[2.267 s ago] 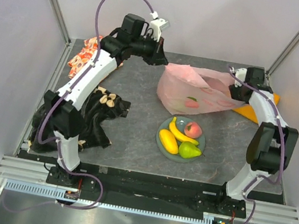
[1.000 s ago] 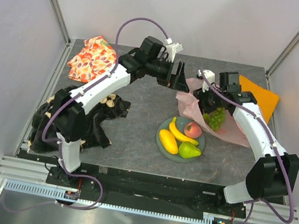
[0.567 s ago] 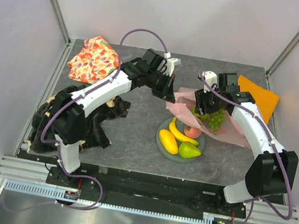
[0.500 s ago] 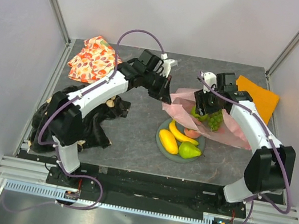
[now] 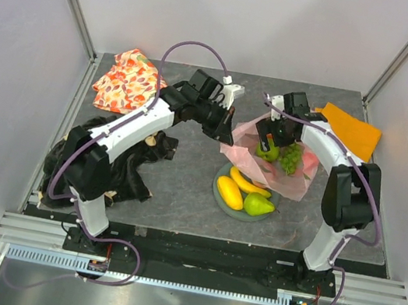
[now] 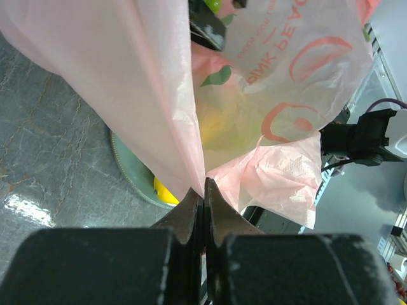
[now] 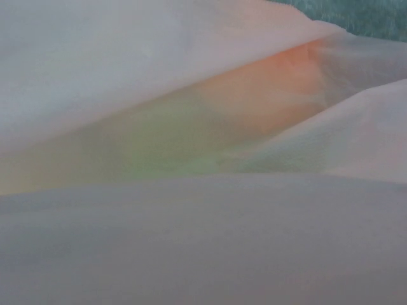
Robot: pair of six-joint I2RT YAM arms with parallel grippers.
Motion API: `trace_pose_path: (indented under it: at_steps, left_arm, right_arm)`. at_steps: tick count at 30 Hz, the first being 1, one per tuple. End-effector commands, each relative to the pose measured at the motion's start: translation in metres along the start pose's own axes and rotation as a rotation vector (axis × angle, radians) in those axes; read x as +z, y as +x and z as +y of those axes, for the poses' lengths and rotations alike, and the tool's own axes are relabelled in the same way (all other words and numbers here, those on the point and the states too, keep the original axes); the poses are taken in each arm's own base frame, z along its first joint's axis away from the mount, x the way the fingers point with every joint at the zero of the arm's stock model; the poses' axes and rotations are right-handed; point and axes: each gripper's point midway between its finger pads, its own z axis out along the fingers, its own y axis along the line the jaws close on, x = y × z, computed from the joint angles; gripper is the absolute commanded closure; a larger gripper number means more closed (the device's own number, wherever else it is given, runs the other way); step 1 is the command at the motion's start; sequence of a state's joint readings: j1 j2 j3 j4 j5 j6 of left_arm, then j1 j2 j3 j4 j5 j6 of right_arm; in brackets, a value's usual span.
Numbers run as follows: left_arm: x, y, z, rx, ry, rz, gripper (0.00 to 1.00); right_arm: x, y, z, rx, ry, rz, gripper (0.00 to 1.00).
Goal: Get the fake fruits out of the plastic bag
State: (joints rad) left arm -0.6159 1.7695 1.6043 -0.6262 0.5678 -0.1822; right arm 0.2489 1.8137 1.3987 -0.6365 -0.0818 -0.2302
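On the grey table (image 5: 182, 188) we see the plastic bag (image 5: 294, 180), grapes (image 5: 291, 158) inside, overlapping the far rim of the plate (image 5: 218, 191) holding banana (image 5: 250, 183), mango (image 5: 229, 192) and pear (image 5: 259, 205), with the left gripper (image 6: 203, 190) clamped on its edge and the right gripper (image 5: 267, 142) buried inside it, jaws wide open.

Walls (image 5: 289, 25) were plain pale grey, upper frame | table (image 5: 182, 188) was dark mottled slab, centre | aluminium rail (image 5: 193, 260) ran along bottom
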Motion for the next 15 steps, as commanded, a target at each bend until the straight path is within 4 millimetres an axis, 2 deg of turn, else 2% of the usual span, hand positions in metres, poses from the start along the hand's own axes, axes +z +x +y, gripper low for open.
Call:
trace_pose_path:
  at_steps: [1,5,8,10,12,15]
  left_arm:
    - [0.001,-0.014,-0.013,0.073,0.052,-0.021,0.98]
    - [0.003,-0.017,-0.013,0.088,0.046,-0.027,0.99]
    - [0.004,-0.019,-0.011,0.102,0.033,-0.03,0.99]
    - [0.004,-0.021,-0.01,0.11,0.027,-0.036,0.98]
    - [0.003,-0.025,-0.009,0.119,0.019,-0.044,0.99]
    - [0.003,-0.031,-0.007,0.13,0.003,-0.059,0.98]
  right_arm:
    - [0.018,-0.021,-0.004,0.051,-0.002,-0.03,0.02]
    - [0.042,-0.01,0.003,0.075,-0.052,0.035,0.02]
    - [0.044,-0.013,0.006,0.076,-0.072,0.033,0.11]
    - [0.039,-0.018,0.007,0.069,-0.078,0.019,0.24]
    - [0.026,-0.025,0.005,0.047,-0.072,-0.009,0.38]
    - [-0.003,-0.035,0.001,0.036,-0.067,-0.053,0.46]
